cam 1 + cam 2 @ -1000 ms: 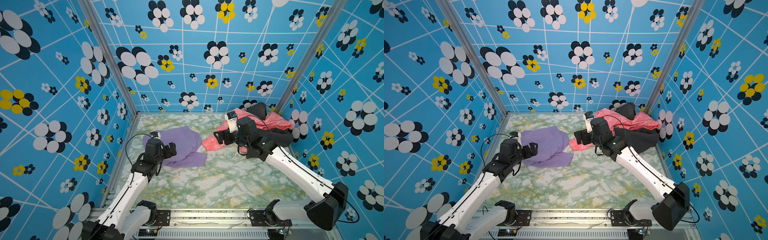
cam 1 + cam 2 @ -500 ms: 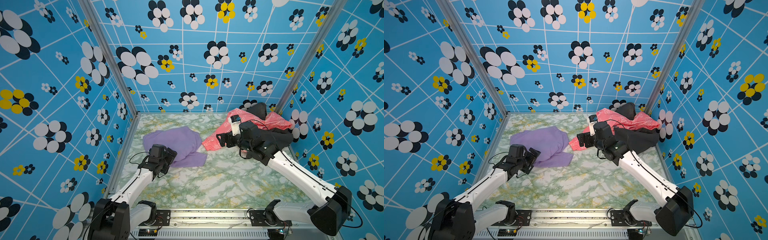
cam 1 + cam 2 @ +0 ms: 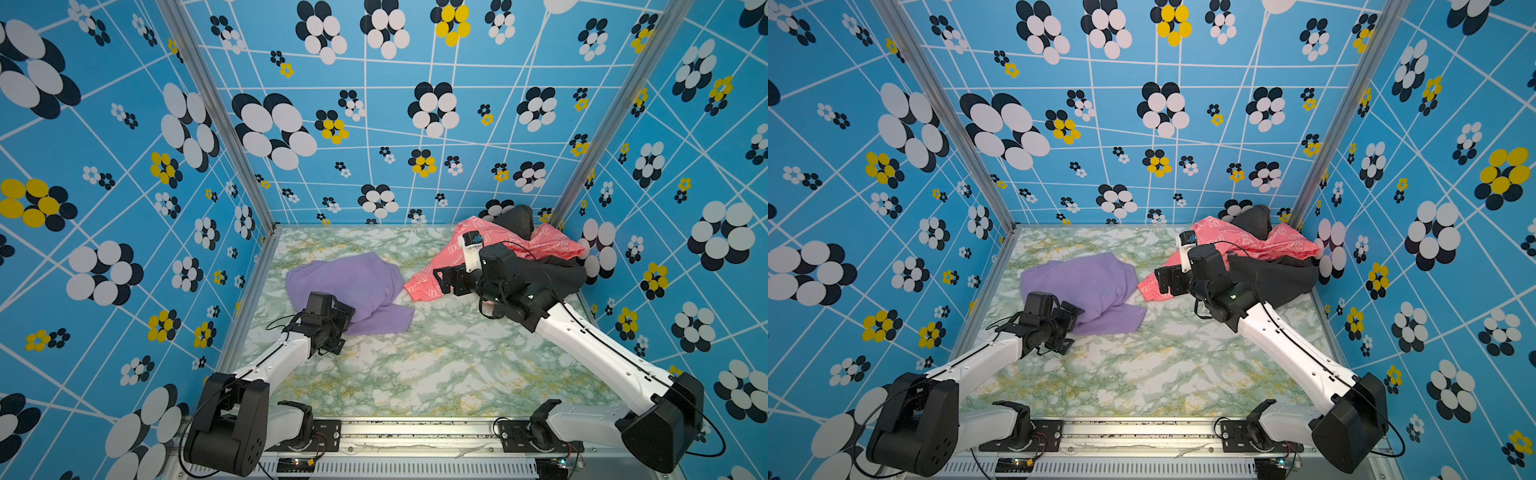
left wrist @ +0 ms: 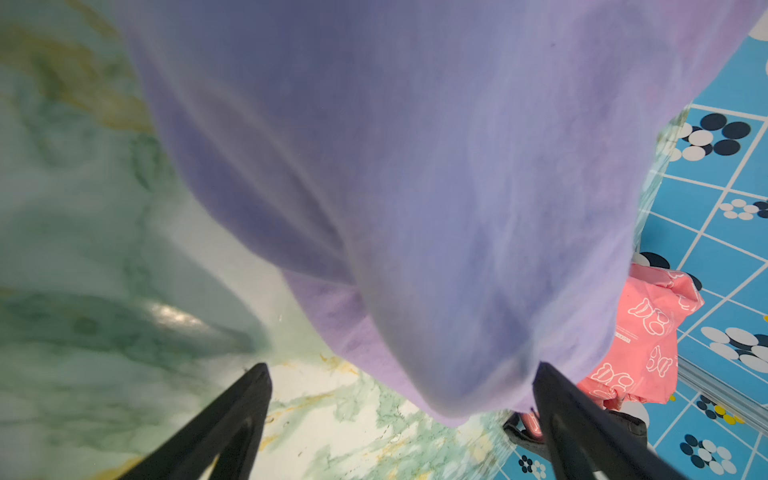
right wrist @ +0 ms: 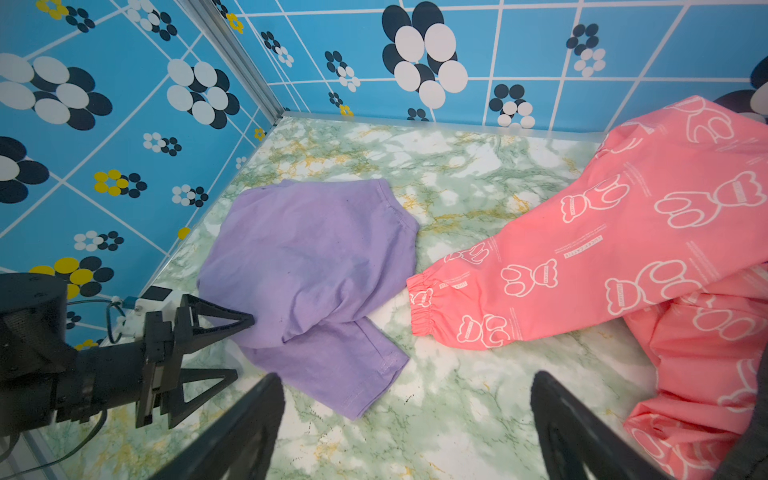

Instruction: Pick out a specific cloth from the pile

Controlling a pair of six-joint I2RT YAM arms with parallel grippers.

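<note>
The cloth (image 3: 345, 282) (image 3: 1079, 282) is a plain lavender garment lying crumpled on the left half of the table, apart from the pile. The pile is a coral-pink jacket (image 3: 540, 245) (image 3: 1279, 245) with white print and a black garment (image 3: 557, 274) in the far right corner. My left gripper (image 3: 345, 330) (image 4: 401, 368) is open at the cloth's near edge; one finger touches the fold (image 5: 307, 249), and nothing is gripped. My right gripper (image 3: 442, 280) (image 5: 407, 378) is open and empty above the table, near the jacket's sleeve cuff (image 5: 424, 307).
The green marbled table (image 3: 415, 365) is boxed in by blue flower-print walls (image 3: 374, 124) on three sides. An aluminium rail (image 3: 415, 428) with both arm bases runs along the front. A second dark garment (image 3: 515, 218) pokes up behind the jacket.
My left gripper has drawn back from over the cloth toward the front and sunk lower, staying open. The right gripper has hardly moved. The cloth lies where it was.
</note>
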